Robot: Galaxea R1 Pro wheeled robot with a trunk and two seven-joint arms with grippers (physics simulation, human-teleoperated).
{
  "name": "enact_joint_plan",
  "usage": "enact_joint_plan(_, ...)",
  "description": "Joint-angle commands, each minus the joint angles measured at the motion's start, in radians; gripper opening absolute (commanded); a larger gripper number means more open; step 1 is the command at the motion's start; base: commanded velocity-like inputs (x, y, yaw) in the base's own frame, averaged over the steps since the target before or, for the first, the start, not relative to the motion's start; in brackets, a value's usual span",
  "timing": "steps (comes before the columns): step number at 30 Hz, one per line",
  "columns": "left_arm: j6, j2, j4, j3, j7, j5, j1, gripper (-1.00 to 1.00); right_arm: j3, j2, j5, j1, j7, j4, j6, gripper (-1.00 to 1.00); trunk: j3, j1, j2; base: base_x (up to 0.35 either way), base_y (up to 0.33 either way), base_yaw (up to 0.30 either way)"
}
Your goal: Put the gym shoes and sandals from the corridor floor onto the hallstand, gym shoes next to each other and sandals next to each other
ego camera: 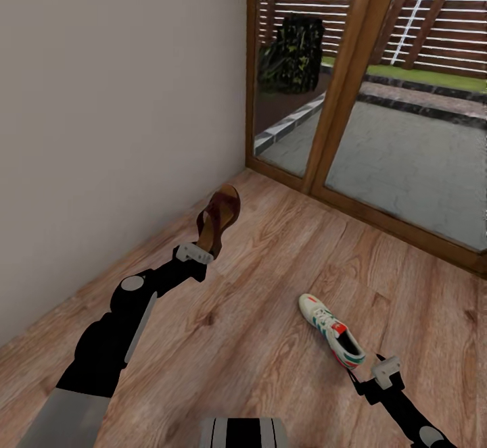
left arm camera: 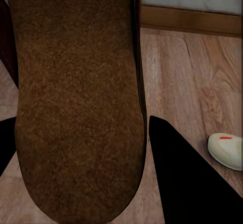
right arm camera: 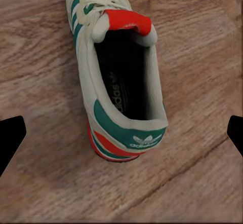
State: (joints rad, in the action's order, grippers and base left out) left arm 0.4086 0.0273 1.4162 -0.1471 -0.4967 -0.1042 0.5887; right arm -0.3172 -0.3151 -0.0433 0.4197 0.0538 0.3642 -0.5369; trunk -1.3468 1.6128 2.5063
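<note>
My left gripper is shut on a brown sandal and holds it up off the corridor floor, footbed toward the wrist camera. In the left wrist view the sandal's footbed sits between the dark fingers. A white gym shoe with green stripes and a red tongue lies on the floor at the right. My right gripper hangs open just behind its heel. In the right wrist view the fingertips stand wide apart on either side of the shoe, not touching it. The hallstand is out of view.
A plain wall runs along the left. A wood-framed glass door closes the far end, with a paved patio and a shrub behind it. The gym shoe's toe shows in the left wrist view.
</note>
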Motion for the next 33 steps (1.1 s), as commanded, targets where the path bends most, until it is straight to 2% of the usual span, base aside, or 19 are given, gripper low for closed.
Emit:
enact_joint_plan(1, 0.001, 0.0, 0.002, 0.0, -0.007, -0.013, 0.0, -1.0, -0.001, 0.0, -0.005, 0.001, 0.006, -0.001, -0.003, 1.0, -0.001, 0.0, 0.0, 0.0, 0.0, -0.052)
enact_joint_plan(7, 0.0, 0.0, 0.002, 0.0, -0.006, -0.014, 0.0, -1.0, -0.002, 0.001, -0.005, 0.001, 0.007, 0.002, -0.003, 1.0, -0.001, 0.0, 0.0, 0.0, 0.0, -0.018)
enact_joint_plan(14, 0.0, 0.0, 0.002, -0.001, -0.005, -0.014, 0.001, -1.0, -0.005, 0.002, -0.006, 0.001, 0.006, 0.072, -0.002, 1.0, -0.001, 0.0, 0.0, 0.126, 0.0, -0.001)
enact_joint_plan(33, -0.001, 0.0, 0.003, 0.0, -0.005, -0.014, 0.001, -1.0, -0.005, 0.002, -0.006, 0.001, 0.006, 0.076, -0.001, 1.0, -0.001, 0.0, 0.0, 0.085, 0.0, 0.0)
